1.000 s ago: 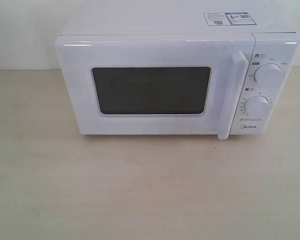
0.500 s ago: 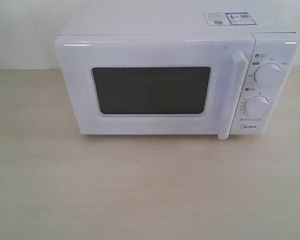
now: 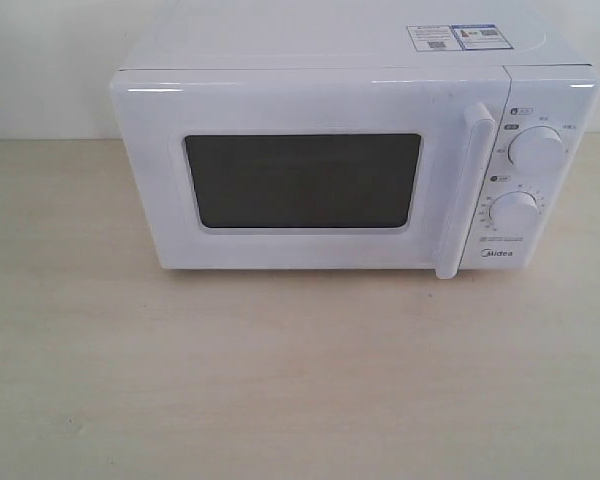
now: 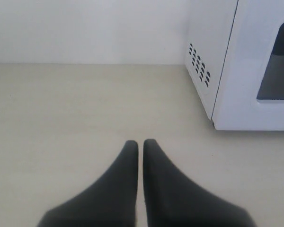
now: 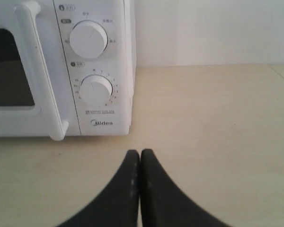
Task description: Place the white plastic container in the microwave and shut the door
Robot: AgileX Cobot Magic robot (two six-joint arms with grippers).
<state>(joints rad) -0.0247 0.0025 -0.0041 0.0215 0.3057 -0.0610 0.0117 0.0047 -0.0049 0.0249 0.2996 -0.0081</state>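
Microwave [image 3: 355, 140] stood upright on the pale bench [image 3: 280, 380], its back near the wall and its front turned toward the exterior camera. We found the door [image 3: 300, 108] shut flush with the body. Its dark window [image 3: 302, 182] hid the cavity, so we could not tell whether the container lay inside. The vertical bar handle [image 3: 462, 190] ran down the door's right edge, just beside the control panel. On that panel sat the upper knob [image 3: 536, 148] and, below it, the lower knob [image 3: 514, 213]. Two stickers [image 3: 458, 37] lay on top, toward the back right.

The left end effector [image 4: 138, 144] hung over bare bench off the microwave's left side, where the side vents [image 4: 199, 65] showed. Its black fingers were pressed together with only a hairline between them, and they held nothing. The right end effector [image 5: 140, 153] hung over the bench in front of the microwave's right corner, near the knob panel but apart from it, its fingers likewise closed on nothing.
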